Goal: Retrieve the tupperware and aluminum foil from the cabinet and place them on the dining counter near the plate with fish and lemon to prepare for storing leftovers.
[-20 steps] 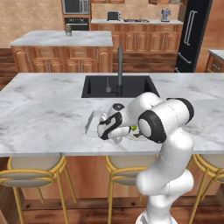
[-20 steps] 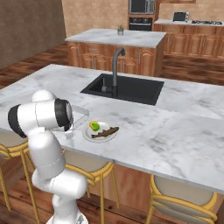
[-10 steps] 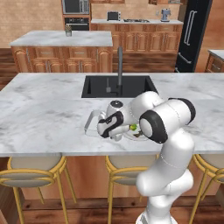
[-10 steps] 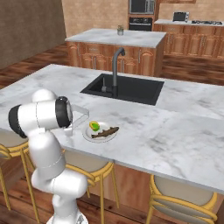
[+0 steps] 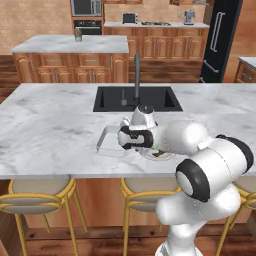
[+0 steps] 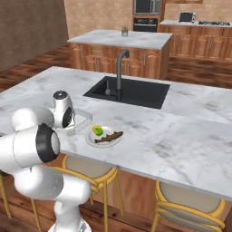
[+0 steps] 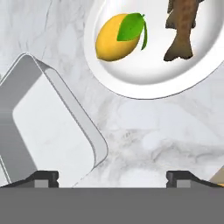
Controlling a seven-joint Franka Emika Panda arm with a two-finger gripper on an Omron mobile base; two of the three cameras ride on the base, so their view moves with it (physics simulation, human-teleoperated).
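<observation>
Left base view: you see the arm bent low over the marble counter [image 5: 50, 130], its hand [image 5: 134, 138] just in front of the black sink [image 5: 135, 98] and tall faucet [image 5: 137, 75]. The pale tub [image 5: 111, 142] sits on the counter at the hand's left, beside the plate [image 5: 159, 155], which is mostly hidden behind the arm. Yellow-framed stools [image 5: 35, 200] stand below the counter edge, and a smaller wooden island [image 5: 70, 60] lies beyond.

Right base view: the tub [image 6: 81, 121] rests flat on the counter [image 6: 190, 136], just beside the white plate [image 6: 103, 137] that carries a brown fish [image 6: 110, 136] and a lemon [image 6: 97, 131]. The hand's white wrist stands over the tub's near side.

Hand view: you look straight down at the marble. The tub [image 7: 39, 127] lies to the left, free of the fingers (nothing between them); the two dark fingertips [image 7: 46, 178] stand wide apart, so the gripper [image 7: 113, 179] is spread and holds nothing. The plate [image 7: 153, 74] with the lemon [image 7: 117, 36] and the fish's tail [image 7: 181, 33] lies at upper right, near the tub but not touching it.
</observation>
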